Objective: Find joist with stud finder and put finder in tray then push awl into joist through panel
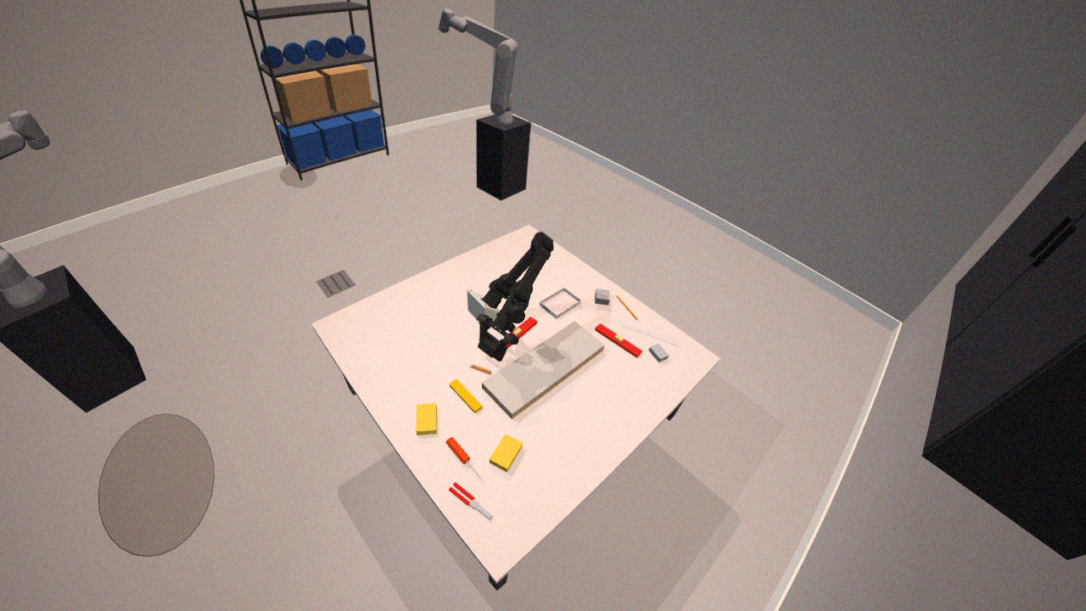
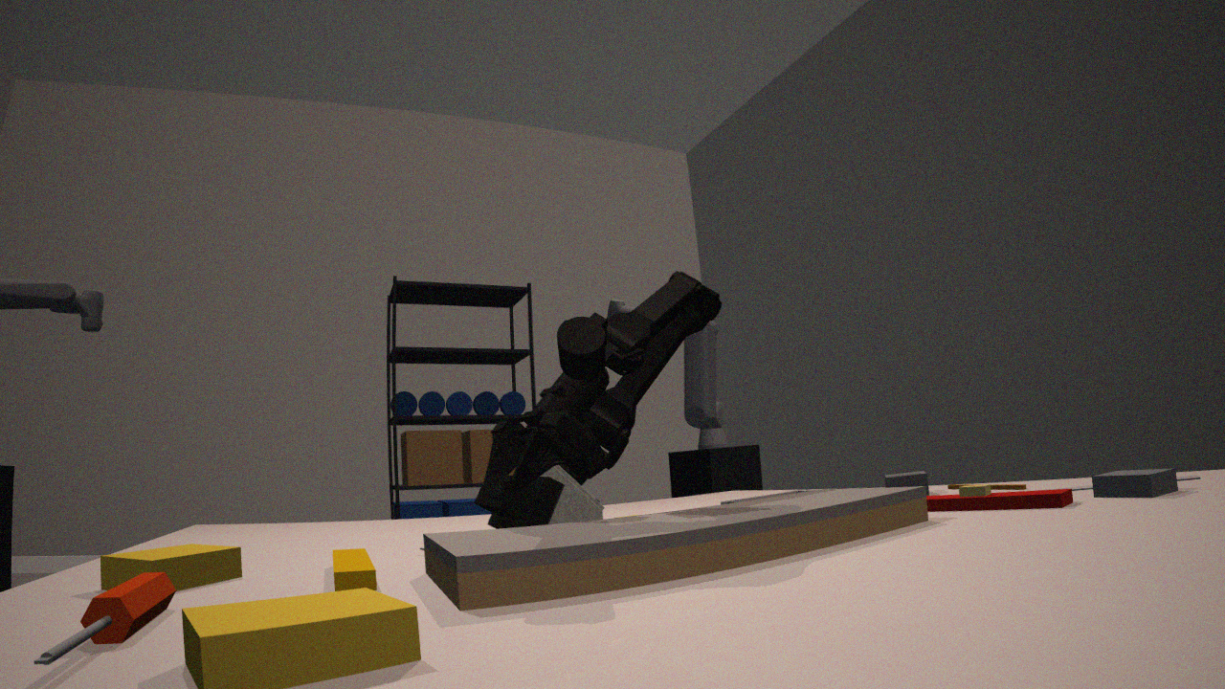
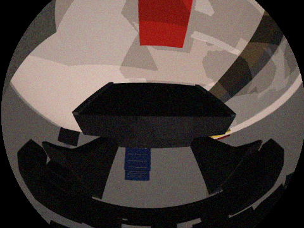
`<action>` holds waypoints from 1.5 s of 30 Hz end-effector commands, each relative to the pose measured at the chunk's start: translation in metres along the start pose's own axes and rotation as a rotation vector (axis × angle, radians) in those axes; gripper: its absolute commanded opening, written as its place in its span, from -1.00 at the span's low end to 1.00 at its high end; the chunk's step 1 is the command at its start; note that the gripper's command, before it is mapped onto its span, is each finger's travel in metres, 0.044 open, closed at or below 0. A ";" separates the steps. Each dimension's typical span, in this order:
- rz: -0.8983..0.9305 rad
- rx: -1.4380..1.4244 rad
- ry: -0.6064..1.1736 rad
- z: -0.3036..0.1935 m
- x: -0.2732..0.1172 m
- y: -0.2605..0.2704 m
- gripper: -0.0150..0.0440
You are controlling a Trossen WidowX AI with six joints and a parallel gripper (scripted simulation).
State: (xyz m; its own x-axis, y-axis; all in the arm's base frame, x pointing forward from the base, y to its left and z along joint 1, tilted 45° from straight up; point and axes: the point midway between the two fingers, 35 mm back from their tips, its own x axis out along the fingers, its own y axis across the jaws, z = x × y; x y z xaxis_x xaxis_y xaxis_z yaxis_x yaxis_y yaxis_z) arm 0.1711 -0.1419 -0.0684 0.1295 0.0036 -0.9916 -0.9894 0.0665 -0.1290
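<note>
Evidently, gripper (image 1: 497, 339) (image 2: 523, 500) (image 3: 154, 132) clamping dark block (stud finder, apparently) (image 3: 153, 126)

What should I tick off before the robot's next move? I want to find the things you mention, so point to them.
1. Gripper (image 1: 497, 339) (image 2: 517, 500) (image 3: 154, 132) holding something: ok, shut on a black block (image 2: 523, 507) (image 3: 155, 130), probably the stud finder.
2. Block over the floor panel (image 1: 527, 383) (image 2: 685, 535) (image 3: 248, 60): not ok, it's off to one side.
3. Joist located: cannot tell, it's hidden.
4. Tray (image 1: 549, 311) ready to receive the finder: ok, nothing visible in it.
5. Awl identified: cannot tell; the short orange-brown tool (image 1: 480, 369) might be it.
</note>
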 end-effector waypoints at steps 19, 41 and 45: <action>-0.003 0.006 0.159 0.002 -0.001 -0.001 -0.49; 0.003 0.008 0.274 0.005 0.001 -0.001 -0.49; 0.002 0.008 0.297 0.006 0.001 -0.001 -0.49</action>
State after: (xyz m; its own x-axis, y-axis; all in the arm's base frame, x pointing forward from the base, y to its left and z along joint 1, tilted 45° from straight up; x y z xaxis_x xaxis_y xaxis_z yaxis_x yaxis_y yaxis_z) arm 0.1724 -0.1342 -0.0698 0.1038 -0.2596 -0.9601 -0.9898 0.0675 -0.1252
